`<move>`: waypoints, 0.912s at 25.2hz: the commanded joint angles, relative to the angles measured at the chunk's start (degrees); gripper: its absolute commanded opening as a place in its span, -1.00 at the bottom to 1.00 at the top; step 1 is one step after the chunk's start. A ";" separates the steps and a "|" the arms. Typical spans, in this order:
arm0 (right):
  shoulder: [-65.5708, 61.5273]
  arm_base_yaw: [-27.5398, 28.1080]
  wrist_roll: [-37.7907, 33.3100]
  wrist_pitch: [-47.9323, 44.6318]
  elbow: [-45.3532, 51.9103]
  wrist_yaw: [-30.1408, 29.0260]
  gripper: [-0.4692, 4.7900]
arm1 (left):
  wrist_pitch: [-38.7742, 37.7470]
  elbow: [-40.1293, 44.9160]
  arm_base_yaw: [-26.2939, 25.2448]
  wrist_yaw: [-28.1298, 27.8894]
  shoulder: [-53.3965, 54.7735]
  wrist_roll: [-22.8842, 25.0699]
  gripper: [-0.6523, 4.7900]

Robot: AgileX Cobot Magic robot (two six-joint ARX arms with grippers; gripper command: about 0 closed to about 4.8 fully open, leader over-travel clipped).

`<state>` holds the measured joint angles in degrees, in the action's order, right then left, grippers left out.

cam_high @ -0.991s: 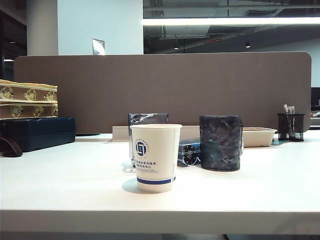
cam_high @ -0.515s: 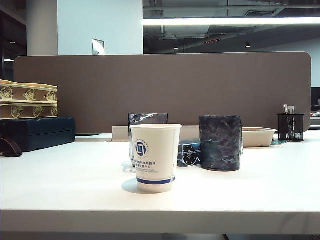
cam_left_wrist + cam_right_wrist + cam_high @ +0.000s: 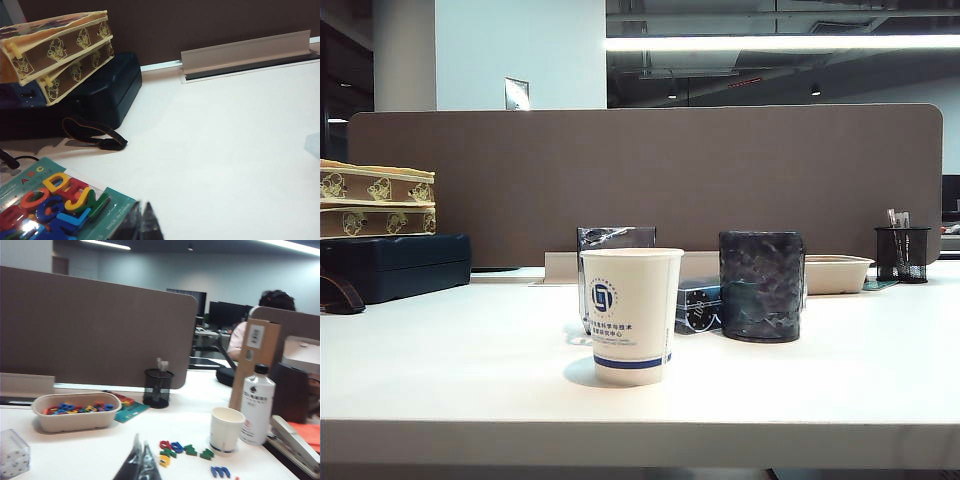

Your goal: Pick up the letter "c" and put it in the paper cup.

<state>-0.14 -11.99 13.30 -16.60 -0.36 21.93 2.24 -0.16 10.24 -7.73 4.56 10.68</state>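
- Looking across the tabletop [image 3: 470,380] from the exterior camera, I see the paper cup [image 3: 630,315] standing upright near the front edge, blue logo facing me; neither gripper shows in this view.
- Just behind the paper cup stand a shiny dark box [image 3: 614,238] and a small blue box [image 3: 697,304]; the dark mottled holder [image 3: 761,286] stands beside the cup toward the black mesh pen holder [image 3: 902,253].
- From my left wrist camera, the left gripper [image 3: 142,222] has its finger tips together, closed on nothing, just beside a pack of coloured letters [image 3: 55,205].
- From my right wrist camera, the right gripper [image 3: 140,462] is also closed and empty, tips pressed to a point above the tabletop.
- Loose letters lie near the right gripper's tip, the red letter [image 3: 165,444] closest, between the gripper and a second paper cup [image 3: 226,430]; I cannot tell whether that is the letter "c".
- Beyond the right gripper sits a beige tray [image 3: 76,411] of letters.
- I cannot see inside the paper cup from here.
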 commanded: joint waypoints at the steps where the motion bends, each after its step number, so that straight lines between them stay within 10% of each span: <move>1: 0.15 1.90 -0.24 -1.01 0.31 -6.51 -0.85 | 0.13 -0.13 0.00 0.00 0.04 -0.20 -0.78; 10: 0.15 9.05 -4.70 -1.07 0.31 -23.50 -0.85 | 0.09 -0.13 0.00 0.00 0.04 -0.17 -0.78; 23: 0.15 11.32 -9.57 0.15 0.31 -23.56 -0.85 | 0.04 -0.13 0.00 -0.02 0.04 -0.20 -0.78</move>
<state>-0.14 -1.08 7.16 -16.49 -0.36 -1.65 1.89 -0.16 10.24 -7.73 4.54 10.68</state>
